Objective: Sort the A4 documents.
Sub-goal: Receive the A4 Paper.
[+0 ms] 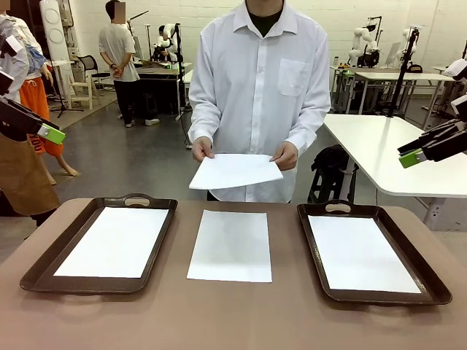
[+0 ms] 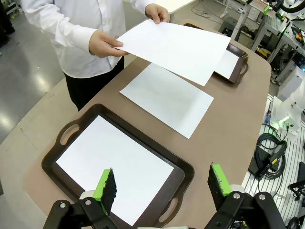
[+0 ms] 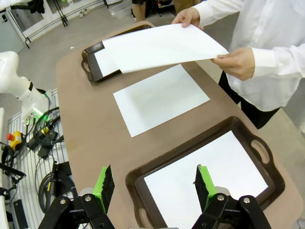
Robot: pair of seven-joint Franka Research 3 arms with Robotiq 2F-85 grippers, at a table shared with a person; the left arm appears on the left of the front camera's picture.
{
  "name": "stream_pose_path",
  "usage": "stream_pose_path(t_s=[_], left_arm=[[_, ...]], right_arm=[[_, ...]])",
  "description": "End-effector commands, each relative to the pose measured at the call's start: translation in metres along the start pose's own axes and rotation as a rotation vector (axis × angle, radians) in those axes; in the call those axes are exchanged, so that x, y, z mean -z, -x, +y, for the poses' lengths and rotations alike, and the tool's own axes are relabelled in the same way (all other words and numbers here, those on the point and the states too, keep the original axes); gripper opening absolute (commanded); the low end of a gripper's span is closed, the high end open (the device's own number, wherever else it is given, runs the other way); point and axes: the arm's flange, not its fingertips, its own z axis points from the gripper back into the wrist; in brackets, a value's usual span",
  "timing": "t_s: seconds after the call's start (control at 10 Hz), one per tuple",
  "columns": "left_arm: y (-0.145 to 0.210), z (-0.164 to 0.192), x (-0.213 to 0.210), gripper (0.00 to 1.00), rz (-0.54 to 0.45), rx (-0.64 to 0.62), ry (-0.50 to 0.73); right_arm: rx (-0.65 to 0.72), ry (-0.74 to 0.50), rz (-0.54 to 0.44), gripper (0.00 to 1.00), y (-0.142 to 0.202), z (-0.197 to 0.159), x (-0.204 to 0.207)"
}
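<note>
L gripper (image 2: 162, 186) hangs raised off the table's (image 1: 233, 321) left side, fingers angled down and inward. Its own cam looks down on the L tray (image 2: 183, 174). Jaws are wide apart with nothing between them. R gripper (image 3: 154, 183) mirrors it on the right, tilted down and in, above the near end of the R tray (image 3: 136, 179). Its jaws are also spread and empty.

Each dark tray has one A4 lying flat inside. The L-tray sheet (image 1: 117, 240) and the R-tray sheet (image 1: 361, 251) both sit square within the rims. Between the trays, the middle sheet (image 1: 232, 246) lies flat on the bare tabletop, approx centred, clear of both trays.

At the far edge a person in a white shirt (image 1: 259, 87) stands facing me, forearms bent in front of the waist. The person's right hand (image 1: 203, 148) and the person's left hand (image 1: 286, 155) pinch the far corners of the held sheet (image 1: 235, 171). It is kept roughly level in the air, above the far end of the middle sheet and not touching it. In the wrist cams it overlaps the view of the opposite tray.
</note>
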Motion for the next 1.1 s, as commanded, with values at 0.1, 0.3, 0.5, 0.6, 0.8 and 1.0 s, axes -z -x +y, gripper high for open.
stream_pose_path(t_s=[0.1,0.3,0.5,0.6,0.8,1.0], left_arm=[[-0.0001,-0.0016,-0.0001,1.00,0.000,0.002,-0.001],[-0.0001,-0.0016,-0.0001,1.00,0.000,0.002,-0.001],[-0.0001,-0.0016,-0.0001,1.00,0.000,0.002,-0.001],[-0.0001,-0.0016,-0.0001,1.00,0.000,0.002,-0.001],[-0.0001,-0.0016,-0.0001,1.00,0.000,0.002,-0.001],[-0.0001,-0.0016,-0.0001,1.00,0.000,0.002,-0.001]], right_arm=[[0.001,-0.002,-0.001,0.89,0.0007,0.0000,0.0006],[0.001,-0.002,-0.001,0.89,0.0007,0.0000,0.0006],[0.001,-0.002,-0.001,0.89,0.0007,0.0000,0.0006],[0.001,-0.002,-0.001,0.89,0.0007,0.0000,0.0006],[0.001,-0.002,-0.001,0.89,0.0007,0.0000,0.0006],[0.001,-0.002,-0.001,0.89,0.0007,0.0000,0.0006]])
